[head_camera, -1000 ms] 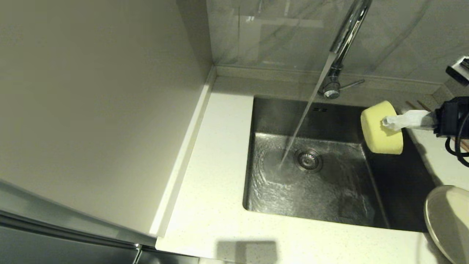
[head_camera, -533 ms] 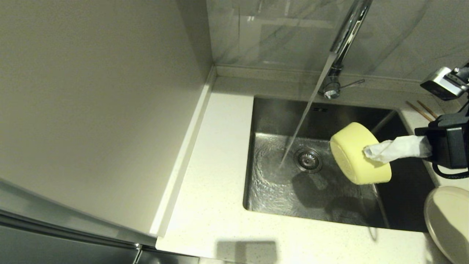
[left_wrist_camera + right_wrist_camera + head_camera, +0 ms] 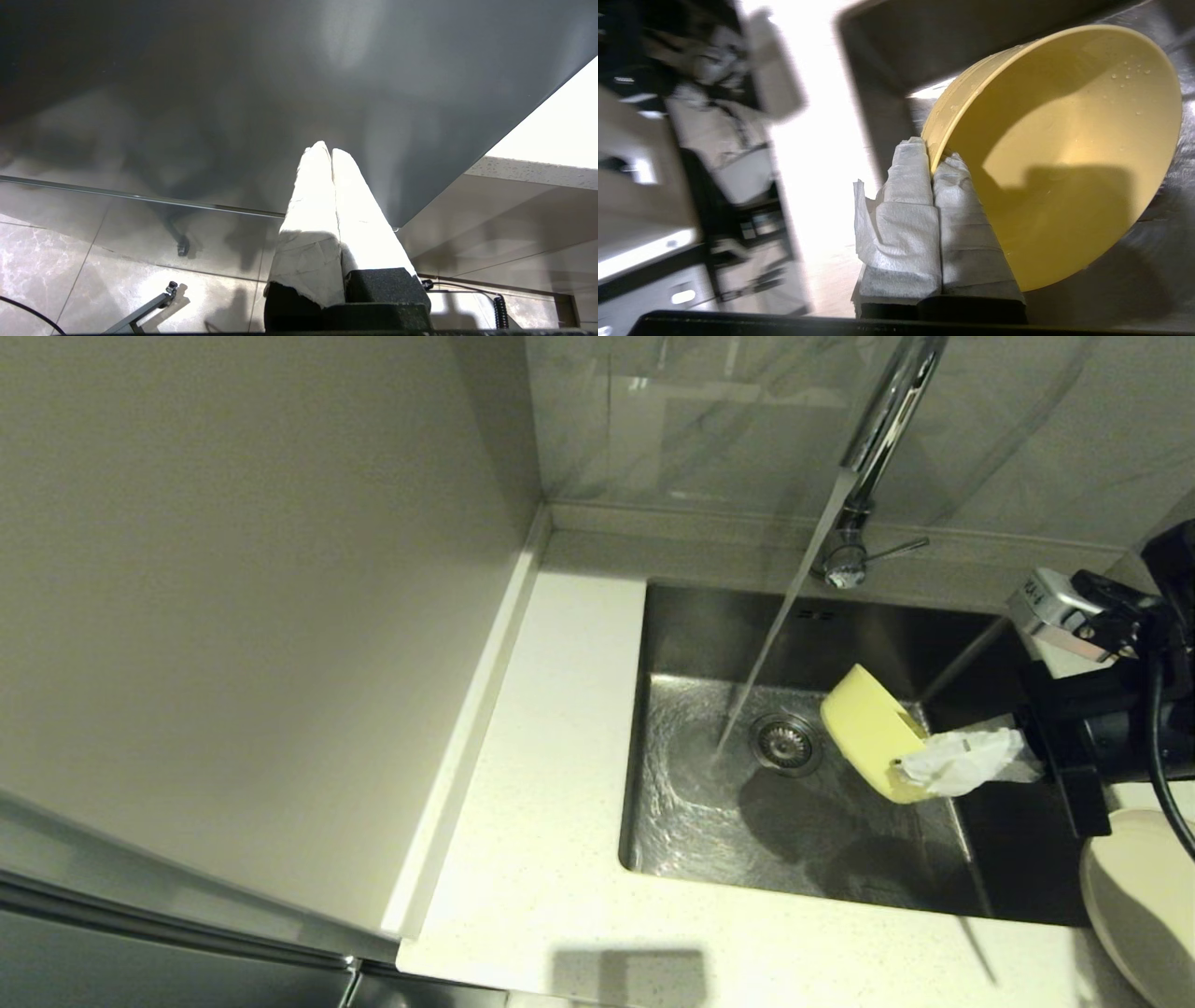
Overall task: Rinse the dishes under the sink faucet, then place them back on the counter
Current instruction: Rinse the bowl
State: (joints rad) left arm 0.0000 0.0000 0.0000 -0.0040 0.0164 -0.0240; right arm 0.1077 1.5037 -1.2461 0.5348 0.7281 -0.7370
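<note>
My right gripper (image 3: 920, 767) (image 3: 933, 156), its fingers wrapped in white paper, is shut on the rim of the pale-yellow bowl (image 3: 864, 728) (image 3: 1064, 154). The bowl hangs tilted on its side over the steel sink (image 3: 709, 821), just right of the drain strainer (image 3: 787, 744). Water runs from the chrome faucet (image 3: 882, 429) and lands left of the drain, apart from the bowl. A few drops sit inside the bowl. The cream-white plate (image 3: 1144, 896) lies on the counter (image 3: 560, 728) at the right edge. The chopsticks are hidden. My left gripper (image 3: 327, 151) is shut and empty, parked above counter height.
A plain beige wall panel (image 3: 233, 616) rises along the counter's left side. The faucet's side lever (image 3: 894, 550) points right. My right arm's black body (image 3: 1111, 728) hangs over the sink's right rim.
The right gripper carried the bowl from the sink's right rim left over the basin, and the bowl turned further onto its side. Water kept running.
</note>
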